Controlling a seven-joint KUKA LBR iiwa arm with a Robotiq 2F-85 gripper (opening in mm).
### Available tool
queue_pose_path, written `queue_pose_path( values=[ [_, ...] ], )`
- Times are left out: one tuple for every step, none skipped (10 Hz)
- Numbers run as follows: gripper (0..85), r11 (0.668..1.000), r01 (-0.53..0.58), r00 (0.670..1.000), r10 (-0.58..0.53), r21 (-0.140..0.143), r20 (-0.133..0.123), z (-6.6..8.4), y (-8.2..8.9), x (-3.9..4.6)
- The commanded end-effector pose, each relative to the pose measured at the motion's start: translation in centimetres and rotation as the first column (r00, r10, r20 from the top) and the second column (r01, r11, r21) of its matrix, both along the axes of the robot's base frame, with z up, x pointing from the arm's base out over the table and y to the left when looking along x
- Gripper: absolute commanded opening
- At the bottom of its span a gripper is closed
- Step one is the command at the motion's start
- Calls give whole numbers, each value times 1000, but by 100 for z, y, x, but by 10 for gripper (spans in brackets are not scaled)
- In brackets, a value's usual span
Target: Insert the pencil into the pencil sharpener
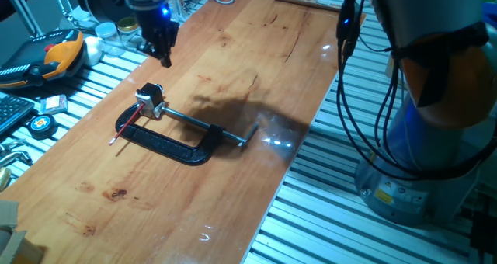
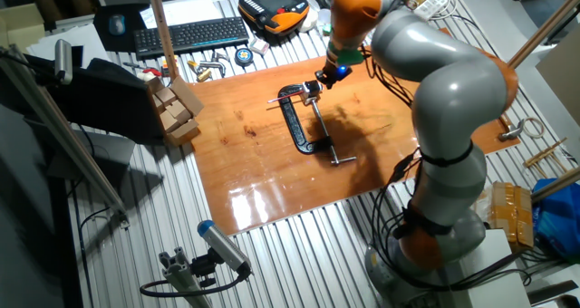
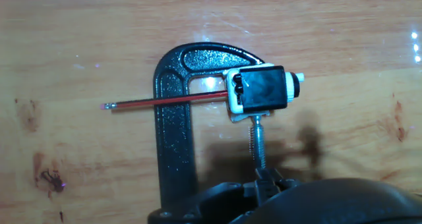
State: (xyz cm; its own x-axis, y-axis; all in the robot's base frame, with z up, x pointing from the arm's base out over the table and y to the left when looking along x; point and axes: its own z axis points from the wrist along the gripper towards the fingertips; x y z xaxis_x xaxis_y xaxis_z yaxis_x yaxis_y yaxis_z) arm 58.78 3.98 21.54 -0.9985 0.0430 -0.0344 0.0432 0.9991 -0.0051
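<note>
We see the pencil lying flat in the middle of the hand view, one end already at the sharpener, which sits pinched in the black clamp. Our gripper hangs above, in the upper left of one fixed view, holding nothing; it is fully shut. We should come down slowly, grab the pencil's free end, and push it straight in.
</note>
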Motion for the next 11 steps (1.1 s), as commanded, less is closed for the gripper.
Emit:
queue_pose_path(
  values=[
    [0,1000,4,1000,-4,-2,3,26,-27,-32],
    [0,1000,16,1000,-16,6,5,60,-57,-43],
    [0,999,33,999,-33,16,20,84,-90,-49],
    [0,999,36,999,-36,5,34,71,-112,-64],
    [0,999,36,999,-36,2,37,56,-128,-60],
    [0,999,37,999,-37,2,37,44,-129,-54],
    [0,999,43,998,-43,4,40,34,-124,-49],
    [0,999,52,998,-53,6,40,40,-111,-40],
    [0,998,58,997,-59,10,40,35,-114,-32],
    [0,998,65,997,-65,24,39,22,-124,-15],
    [0,997,68,997,-69,26,43,16,-138,-1]
  ],
)
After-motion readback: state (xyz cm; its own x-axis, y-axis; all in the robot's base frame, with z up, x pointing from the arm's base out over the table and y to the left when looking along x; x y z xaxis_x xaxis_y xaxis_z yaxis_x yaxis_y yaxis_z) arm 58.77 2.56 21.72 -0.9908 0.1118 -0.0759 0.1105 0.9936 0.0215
